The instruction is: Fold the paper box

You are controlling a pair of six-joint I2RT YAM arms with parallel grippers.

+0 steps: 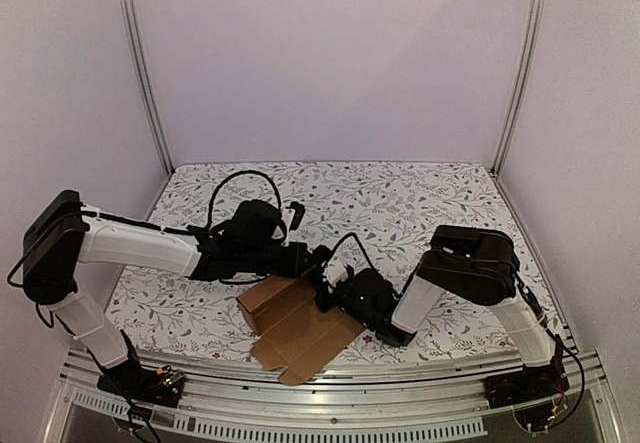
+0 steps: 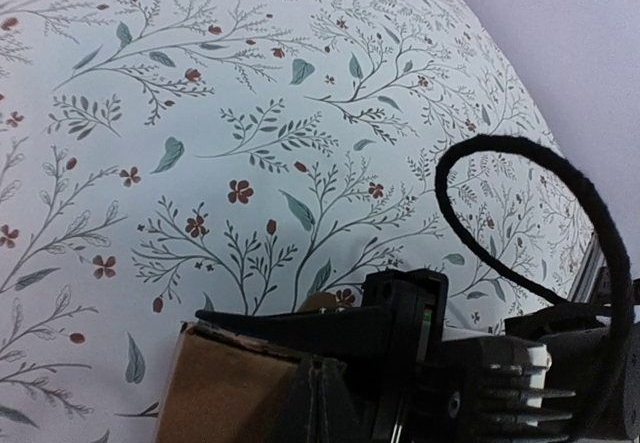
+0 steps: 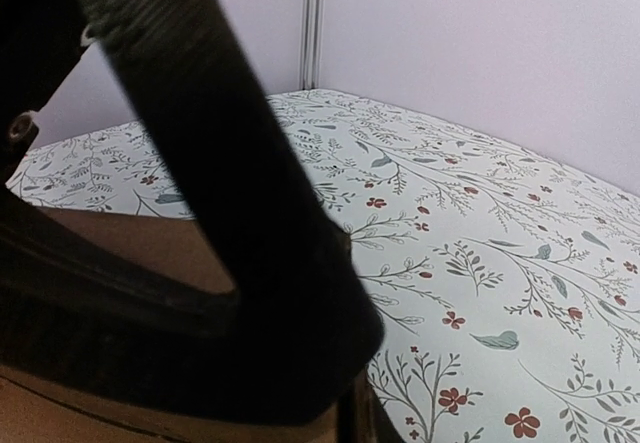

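The paper box (image 1: 300, 328) is a plain brown die-cut cardboard sheet, partly creased, lying near the table's front edge with one flap over the rail. My left gripper (image 1: 312, 263) reaches in from the left to the sheet's far edge. In the left wrist view its black fingers (image 2: 300, 328) are closed over the edge of a raised cardboard flap (image 2: 215, 393). My right gripper (image 1: 335, 285) meets the same far edge from the right. In the right wrist view its dark finger (image 3: 250, 293) fills much of the frame's left half, pressed on cardboard (image 3: 140, 248).
The floral table cover (image 1: 400, 203) stretches behind and to both sides of the sheet. Metal posts (image 1: 140, 63) and pale walls bound the back. A black cable (image 2: 520, 213) loops over the left wrist. The front rail (image 1: 400, 373) runs under the sheet's near flap.
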